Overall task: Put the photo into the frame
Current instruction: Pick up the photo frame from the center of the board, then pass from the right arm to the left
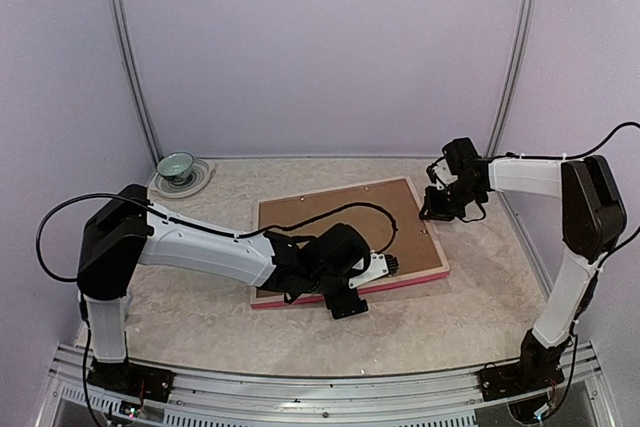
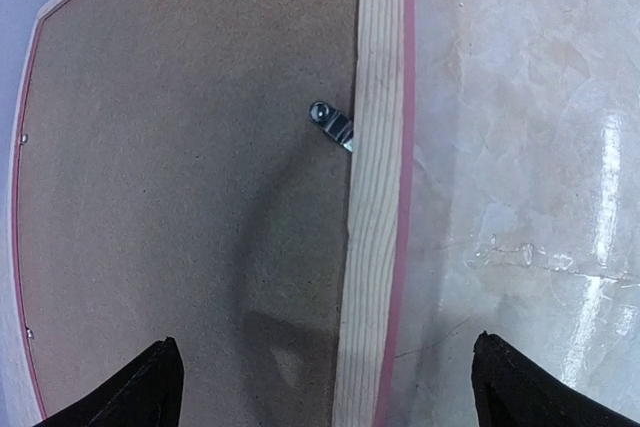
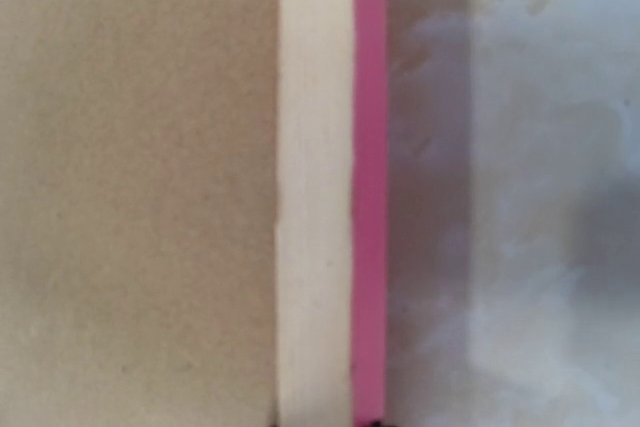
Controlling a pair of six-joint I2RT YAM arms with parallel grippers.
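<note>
Frame (image 2: 375,97) lies face down, backing board (image 2: 180,197) in, photo hidden, likely inside. My left end effector (image 2: 325,387) gapes empty; my right end effector (image 1: 437,209), I cannot tell.

Near rail of frame (image 1: 415,280) partly behind left arm (image 1: 210,247), right wrist view blurred, right jaws apparently cut off

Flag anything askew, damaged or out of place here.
Nothing looks damaged or spilled. The frame lies pale-wood side up with the brown backing board in it, at a slant to the edges of the table. The one stray item is a green bowl on a dish in the far left corner.
</note>
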